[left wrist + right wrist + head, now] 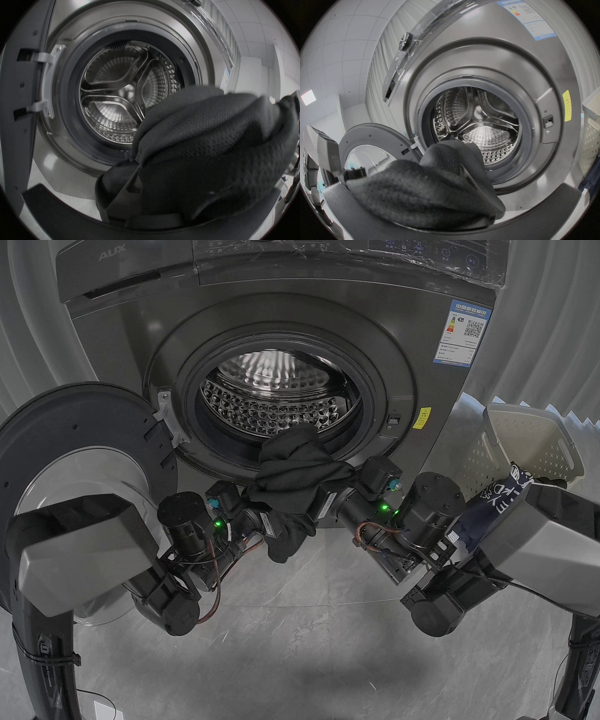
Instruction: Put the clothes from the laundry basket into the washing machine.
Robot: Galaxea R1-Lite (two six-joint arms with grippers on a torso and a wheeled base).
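At the open mouth of the washing machine [400,346], door [81,427] swung wide to the robot's left: a black garment [294,468], bunched into a mound and held up off the floor between the two arms. Heaped over the tips of left gripper [265,524] and right gripper [325,501] alike, covering both from above, one loose tail hanging down between them. Clenched or released: clenched on the garment, both of them. Upper fold of the mound level with the lower lip of the opening, in front of the perforated steel drum [275,396]; touching the lip or just short of it, impossible to say. From the left wrist, black garment [212,150] close up, lying across the gripper, drum [115,93] beyond. From the right wrist, black garment [431,187] likewise across the gripper, its peak overlapping the opening's lower rim. On the robot's right, beside the machine, a pale laundry basket [531,440], tilted, with a dark blue printed piece [494,499] at its near edge.
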